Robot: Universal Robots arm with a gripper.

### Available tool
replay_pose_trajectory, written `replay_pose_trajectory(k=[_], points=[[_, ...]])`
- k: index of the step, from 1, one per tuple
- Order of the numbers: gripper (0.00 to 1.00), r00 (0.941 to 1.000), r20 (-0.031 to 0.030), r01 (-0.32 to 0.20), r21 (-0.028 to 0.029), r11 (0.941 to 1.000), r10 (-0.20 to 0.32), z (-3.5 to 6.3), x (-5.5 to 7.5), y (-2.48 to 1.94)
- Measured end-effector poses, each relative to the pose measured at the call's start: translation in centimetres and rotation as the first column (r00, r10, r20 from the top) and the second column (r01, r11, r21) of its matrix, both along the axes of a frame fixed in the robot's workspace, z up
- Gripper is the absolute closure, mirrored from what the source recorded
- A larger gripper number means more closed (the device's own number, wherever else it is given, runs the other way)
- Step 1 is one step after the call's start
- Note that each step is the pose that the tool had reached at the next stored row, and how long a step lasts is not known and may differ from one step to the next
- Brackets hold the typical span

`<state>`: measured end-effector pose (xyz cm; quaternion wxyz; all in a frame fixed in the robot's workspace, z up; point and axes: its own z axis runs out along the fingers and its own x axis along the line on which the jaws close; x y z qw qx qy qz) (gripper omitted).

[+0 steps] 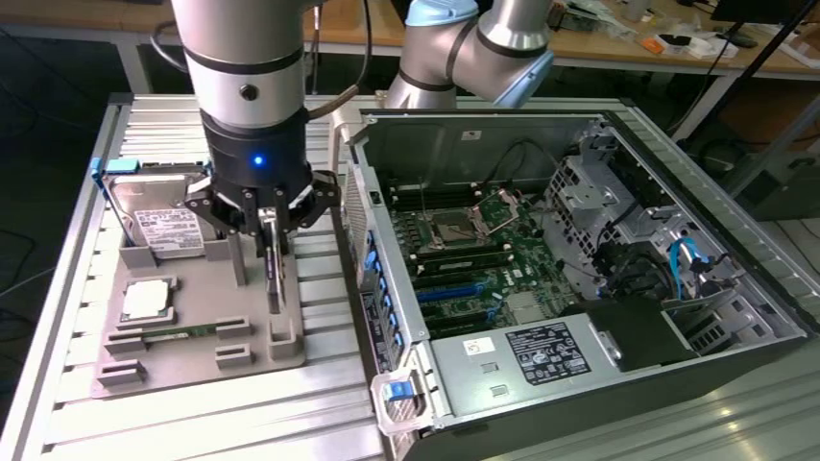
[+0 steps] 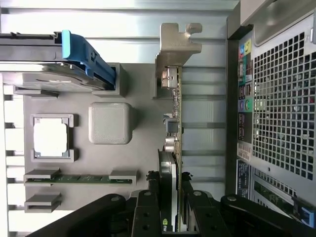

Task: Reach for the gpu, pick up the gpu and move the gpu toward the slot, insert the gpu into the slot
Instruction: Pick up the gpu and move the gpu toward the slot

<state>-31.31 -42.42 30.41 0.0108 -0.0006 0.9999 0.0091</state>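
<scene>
While the gpu [image 2: 174, 133] stands on edge, gripper [image 2: 170, 183] part-closed, clamped on it

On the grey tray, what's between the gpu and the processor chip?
Between the gpu and the processor chip stands a raised grey square block, clear of both. The rest is bare tray. It shows in the wrist view.

You're looking at a thin, flat gpu [image 2: 173, 148], dark with a green edge and a bright silver metal end, and a black gripper [image 2: 170, 187]. The moulded plastic tray [image 2: 143, 148] is plain matte grey; the slim memory stick [image 2: 79, 179] green; the boxy hard drive [image 1: 164, 227] silver, white-labelled, blue-tabbed; the computer case [image 2: 281, 98] wall a grey square-hole grid
</scene>
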Motion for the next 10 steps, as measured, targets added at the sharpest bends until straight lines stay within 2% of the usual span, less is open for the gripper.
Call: replay_pose_trajectory(k=[10], points=[[0.73, 1.0, 0.0001, 0.0, 0.0, 1.0, 0.0, 2.86, 0.0, 0.0]])
